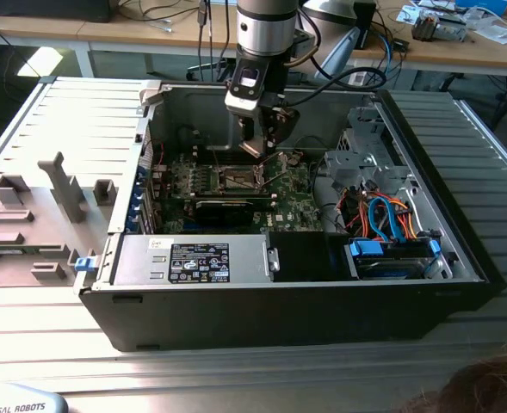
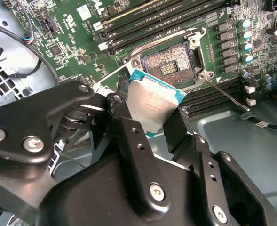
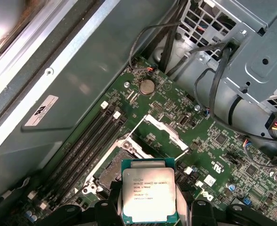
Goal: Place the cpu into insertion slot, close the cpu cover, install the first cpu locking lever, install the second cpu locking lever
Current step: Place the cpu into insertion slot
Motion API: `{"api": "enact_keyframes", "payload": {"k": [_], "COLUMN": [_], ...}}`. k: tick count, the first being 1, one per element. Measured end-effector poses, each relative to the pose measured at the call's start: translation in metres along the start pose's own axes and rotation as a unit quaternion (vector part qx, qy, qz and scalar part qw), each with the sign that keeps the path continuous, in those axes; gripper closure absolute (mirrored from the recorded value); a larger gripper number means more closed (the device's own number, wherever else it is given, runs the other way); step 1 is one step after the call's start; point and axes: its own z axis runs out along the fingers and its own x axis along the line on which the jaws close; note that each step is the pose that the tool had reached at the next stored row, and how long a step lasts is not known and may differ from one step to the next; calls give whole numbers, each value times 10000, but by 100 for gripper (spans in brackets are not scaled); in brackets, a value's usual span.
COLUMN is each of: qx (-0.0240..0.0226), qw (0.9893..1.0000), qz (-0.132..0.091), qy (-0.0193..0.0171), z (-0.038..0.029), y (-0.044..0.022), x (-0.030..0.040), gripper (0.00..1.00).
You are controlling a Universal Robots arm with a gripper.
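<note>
Nearest the wrist cameras, the two black fingers (image 2: 129,141) are clenched on the cpu (image 2: 152,106), pressing on two opposite edges of the chip. In the first wrist view the fingers (image 3: 105,209) flank the cpu (image 3: 149,193) on either side. Its silvery metal top faces up toward the wrist, with the green rim showing around it. The chip is close to square, so I cannot tell a long axis. Its edges sit at an angle to the rim of the socket below.

The cpu hangs in the air just beside the insertion slot (image 2: 169,66) and above the green board (image 2: 72,33), not seated. The slot lies uncovered, with its contact field exposed. A thin locking lever (image 2: 223,92) runs out from the slot's corner. Just past the slot (image 3: 111,169), the cpu cover (image 3: 166,130) stands swung open, and board shows through its window. Long black memory slots (image 3: 89,141) run alongside.

In the exterior view the arm (image 1: 266,34) comes down nearly vertically into the open computer case (image 1: 279,318), and its fingers (image 1: 266,146) end low over the board. The case rests on a ribbed grey desk (image 1: 460,361), with a grey fixture (image 1: 64,185) lying on the exterior view's left.
</note>
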Motion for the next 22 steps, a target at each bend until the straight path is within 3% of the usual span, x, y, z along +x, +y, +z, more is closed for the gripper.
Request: {"api": "enact_keyframes", "payload": {"k": [22], "qx": [2], "qw": [9998], "qz": [190], "qy": [-8], "z": [0], "y": [0], "x": [0], "gripper": [46]}}
